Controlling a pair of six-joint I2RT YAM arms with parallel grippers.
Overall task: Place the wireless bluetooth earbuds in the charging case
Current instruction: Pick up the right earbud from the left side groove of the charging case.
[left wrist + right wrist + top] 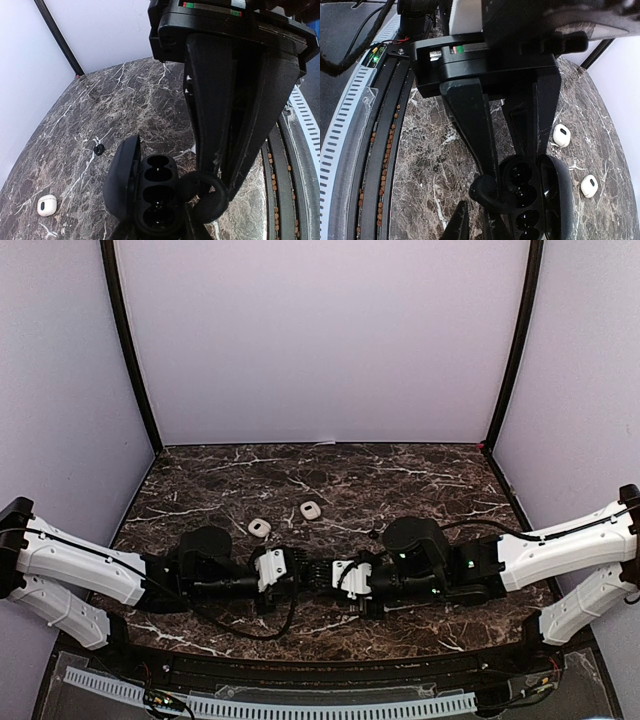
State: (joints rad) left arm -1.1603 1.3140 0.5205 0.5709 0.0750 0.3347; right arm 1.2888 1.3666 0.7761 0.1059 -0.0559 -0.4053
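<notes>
My left gripper (157, 231) is shut on the black charging case (159, 195), which sticks out past its fingertips. The case's lid (120, 175) stands open to the left, and its dark cavities look empty. My right gripper (475, 206) reaches in from the opposite side, shut on a black earbud (495, 191) with a curved ear hook. That earbud (206, 196) rests against the rim of the case (535, 200), beside the cavities. A second small black earbud (99, 149) lies on the marble beyond the case. In the top view both grippers (305, 573) (337, 575) meet mid-table.
Two white pebble-shaped pieces (260, 528) (310, 510) lie on the marble table (420, 480) just behind the grippers; they also show as white pieces (561, 135) (589, 185) in the right wrist view. A slotted cable rail (300, 706) runs along the near edge. Lilac walls enclose three sides.
</notes>
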